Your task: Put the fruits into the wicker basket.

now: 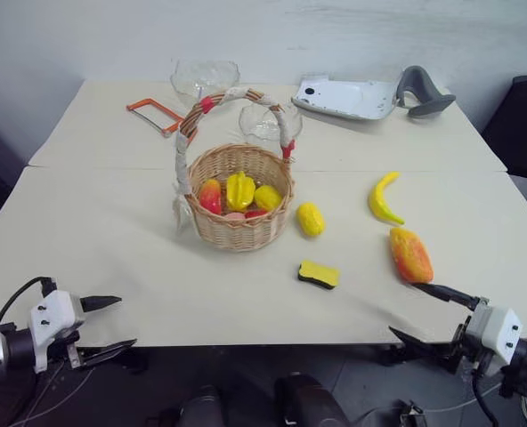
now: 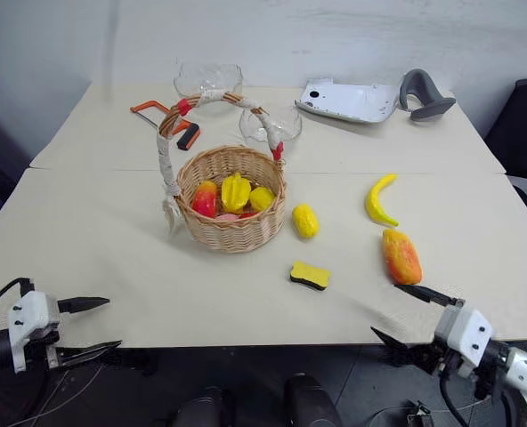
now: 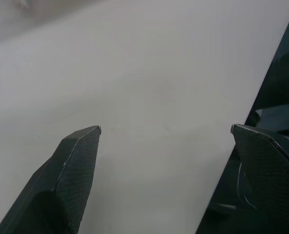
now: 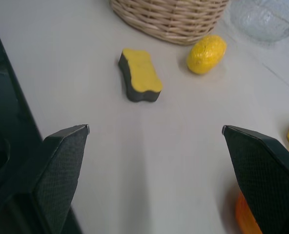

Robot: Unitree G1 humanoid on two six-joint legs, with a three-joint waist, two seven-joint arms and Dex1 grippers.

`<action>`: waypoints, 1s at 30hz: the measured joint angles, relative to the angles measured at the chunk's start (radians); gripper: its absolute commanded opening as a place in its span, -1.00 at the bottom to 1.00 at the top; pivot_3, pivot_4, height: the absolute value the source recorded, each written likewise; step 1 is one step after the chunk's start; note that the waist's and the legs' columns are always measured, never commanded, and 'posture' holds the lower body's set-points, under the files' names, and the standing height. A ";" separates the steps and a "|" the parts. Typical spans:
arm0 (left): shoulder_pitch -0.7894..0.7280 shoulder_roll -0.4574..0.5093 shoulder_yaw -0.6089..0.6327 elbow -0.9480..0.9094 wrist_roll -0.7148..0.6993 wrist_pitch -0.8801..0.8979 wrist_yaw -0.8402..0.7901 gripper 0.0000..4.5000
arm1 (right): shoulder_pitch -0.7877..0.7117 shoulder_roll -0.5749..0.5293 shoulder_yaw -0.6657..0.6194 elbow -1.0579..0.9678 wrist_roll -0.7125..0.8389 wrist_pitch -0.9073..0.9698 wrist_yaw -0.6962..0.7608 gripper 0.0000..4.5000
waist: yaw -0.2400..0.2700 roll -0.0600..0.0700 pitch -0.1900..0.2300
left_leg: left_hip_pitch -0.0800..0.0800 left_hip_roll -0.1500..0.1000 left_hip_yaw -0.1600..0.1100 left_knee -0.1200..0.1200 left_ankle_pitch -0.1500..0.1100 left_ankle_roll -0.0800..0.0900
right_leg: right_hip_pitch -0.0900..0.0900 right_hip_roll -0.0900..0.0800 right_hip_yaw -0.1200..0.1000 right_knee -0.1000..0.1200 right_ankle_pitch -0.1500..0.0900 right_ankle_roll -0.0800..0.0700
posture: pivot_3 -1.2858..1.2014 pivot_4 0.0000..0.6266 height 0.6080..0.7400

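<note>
Open tools (image 1: 118, 322) flank cream table (image 1: 112, 249), white wall.

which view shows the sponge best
The right wrist view: the sponge is close, its yellow top and dark underside clear. Both eye views show it small on the table in front of the basket.

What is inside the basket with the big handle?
Inside the wicker basket lie toy fruits: a ridged yellow one in the middle, a red-orange one on its left, a small yellow one on its right. Red bits peek out underneath; the bottom is covered.
</note>
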 measured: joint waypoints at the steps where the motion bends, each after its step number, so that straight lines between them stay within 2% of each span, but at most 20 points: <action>1: 0.000 0.000 0.000 -0.006 -0.004 0.004 0.002 1.00 | -0.002 0.000 0.002 0.000 0.000 0.000 0.000 0.99 | 0.001 0.000 0.000 | 0.000 0.000 0.000 0.000 0.000 0.000 | 0.000 0.000 0.000 0.000 0.000 0.000 | 0.03 -0.52 1.00; 7: 0.000 -0.008 0.018 -0.027 -0.029 0.014 0.016 1.00 | 0.013 0.000 0.011 0.014 0.003 0.015 0.005 0.99 | 0.004 0.001 0.000 | 0.000 0.000 0.000 -0.005 0.000 0.000 | 0.000 0.001 0.000 -0.005 0.000 0.000 | 0.03 -0.52 1.00; 13: 0.036 0.033 0.072 -0.059 -0.075 0.073 -0.027 1.00 | 0.045 0.000 0.011 0.016 0.010 0.038 0.015 0.99 | 0.003 0.002 0.000 | 0.000 0.000 0.000 -0.007 0.000 -0.001 | 0.000 0.001 0.000 -0.005 0.000 0.000 | 0.03 -0.52 1.00; 20: -0.097 0.041 0.033 -0.065 -0.115 0.200 0.035 1.00 | 0.012 -0.015 0.024 -0.027 0.022 0.111 0.003 0.99 | 0.003 0.002 0.000 | 0.001 0.000 0.000 -0.006 0.002 -0.001 | 0.000 0.001 0.000 -0.004 0.000 0.000 | 0.03 -0.52 1.00; 24: -0.133 0.052 0.028 -0.080 -0.164 0.266 0.022 1.00 | -0.133 -0.072 0.110 -0.161 0.091 0.341 -0.059 0.99 | -0.019 0.003 0.001 | 0.001 0.000 0.000 -0.006 0.002 -0.002 | -0.001 0.001 0.000 -0.002 0.000 0.000 | 0.03 -0.52 1.00; 26: -0.167 0.051 0.013 -0.108 -0.226 0.331 0.022 1.00 | -0.255 -0.096 0.185 -0.213 0.125 0.473 -0.085 0.99 | -0.020 0.003 0.001 | 0.000 0.000 -0.002 -0.006 0.003 -0.003 | -0.001 0.001 -0.001 -0.002 0.000 0.000 | 0.03 -0.52 1.00; 30: -0.266 0.079 -0.124 -0.129 -0.219 0.328 -0.036 1.00 | -0.538 -0.116 0.441 -0.195 0.007 0.701 -0.117 0.99 | -0.021 0.005 0.002 | -0.002 -0.001 -0.002 -0.006 0.004 -0.003 | -0.005 0.001 -0.001 -0.001 0.000 0.000 | 0.03 -0.52 1.00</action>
